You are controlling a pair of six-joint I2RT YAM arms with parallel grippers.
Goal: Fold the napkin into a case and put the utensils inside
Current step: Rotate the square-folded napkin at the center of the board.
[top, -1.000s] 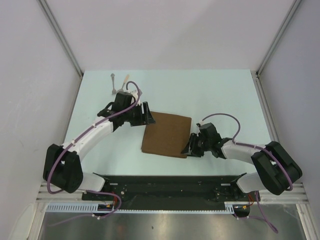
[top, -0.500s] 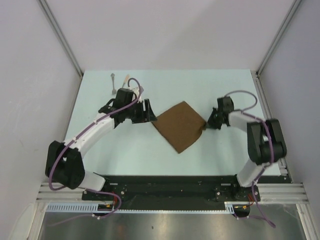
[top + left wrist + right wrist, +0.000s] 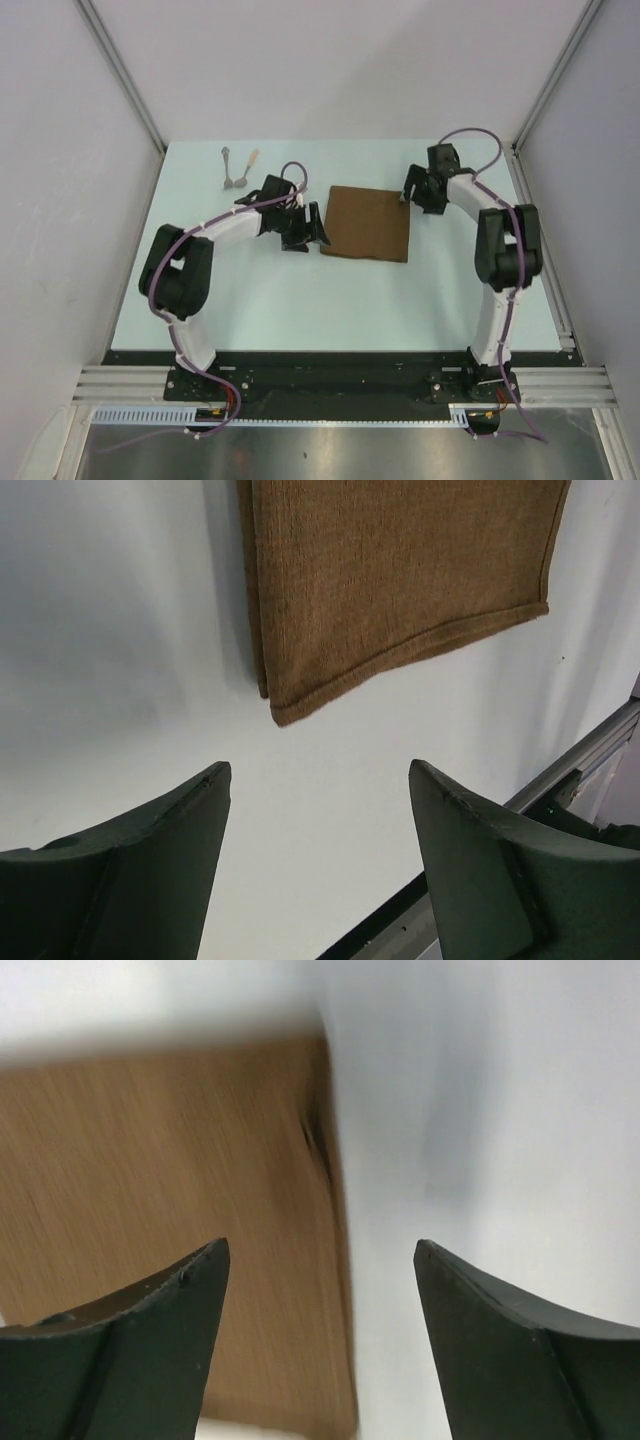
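Top view, napkin [image 3: 366,223]: lying flat between both arms, stretching a little longer left to right.
Top view, left gripper [image 3: 312,231]: hovering just beside the left edge, pointing at it.
Top view, right gripper [image 3: 413,190]: hanging at the far-right corner, about equally near.
Top view, utensils [image 3: 237,169]: lying close together, far-left of the napkin.
Left wrist view, left gripper [image 3: 318,780]: standing wide, gripping nothing; napkin [image 3: 400,570] corner lying ahead, not touching.
Right wrist view, right gripper [image 3: 320,1255]: gaping wide, carrying nothing; blurred napkin [image 3: 170,1160] edge running just ahead of the gap.

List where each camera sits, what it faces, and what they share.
Top: above and behind the robot, looking down on the table, both arms, napkin, utensils.
Left wrist: looks past its open left end effector at a napkin corner.
Right wrist: looks past its open right end effector at the napkin's edge, blurred.
All three share the napkin.
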